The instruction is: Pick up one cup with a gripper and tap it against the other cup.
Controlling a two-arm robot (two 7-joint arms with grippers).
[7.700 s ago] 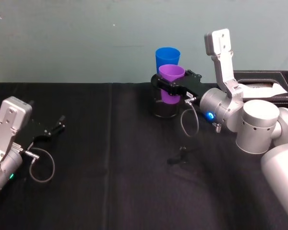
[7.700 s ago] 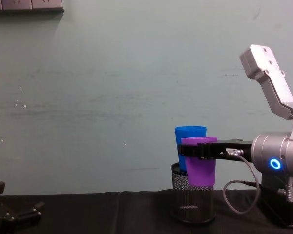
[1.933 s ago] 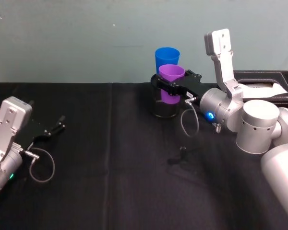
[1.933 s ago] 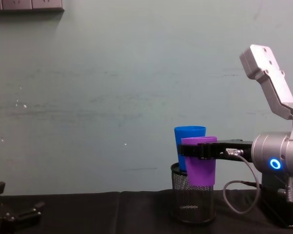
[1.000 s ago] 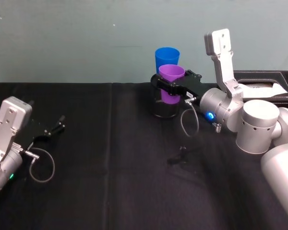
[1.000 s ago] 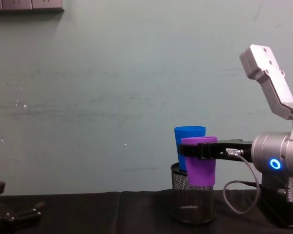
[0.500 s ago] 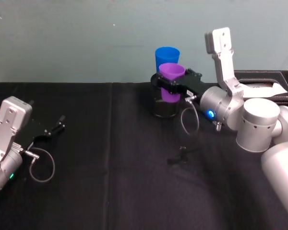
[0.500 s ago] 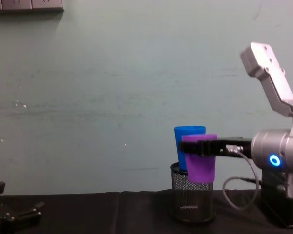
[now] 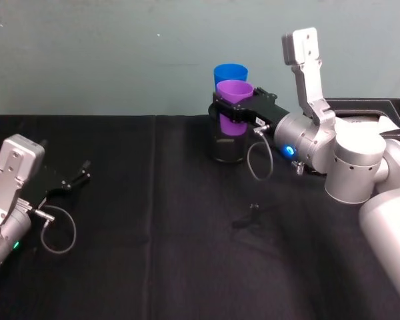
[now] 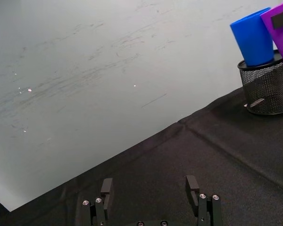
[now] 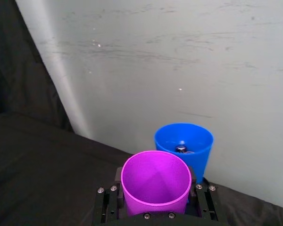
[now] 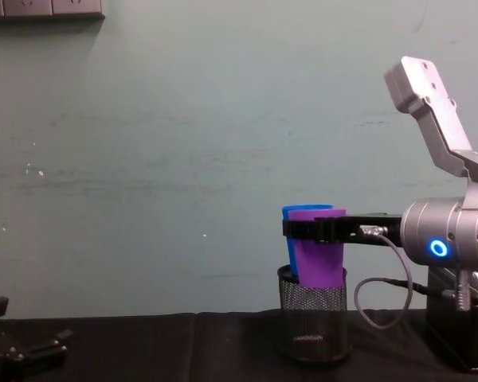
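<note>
The purple cup (image 9: 235,105) hangs upright over the black mesh pen holder (image 9: 228,148), with my right gripper (image 9: 231,111) shut on it just below the rim. The blue cup (image 9: 231,72) stands on top of the holder right behind it. In the right wrist view the purple cup (image 11: 155,181) sits between the black fingers (image 11: 106,203), its rim close against the blue cup (image 11: 184,146); I cannot tell whether they touch. In the chest view the purple cup (image 12: 319,253) covers most of the blue cup (image 12: 301,210). My left gripper (image 9: 77,177) is held open above the cloth far to the left.
A black box (image 9: 367,110) with white paper lies at the back right behind my right arm. A small black object (image 9: 250,217) lies on the black cloth in front of the holder. A pale wall stands just behind the cups.
My right gripper has carried the purple cup slightly to the left, up and back toward the blue cup, and it still overlaps it in the chest view. The left arm has not moved.
</note>
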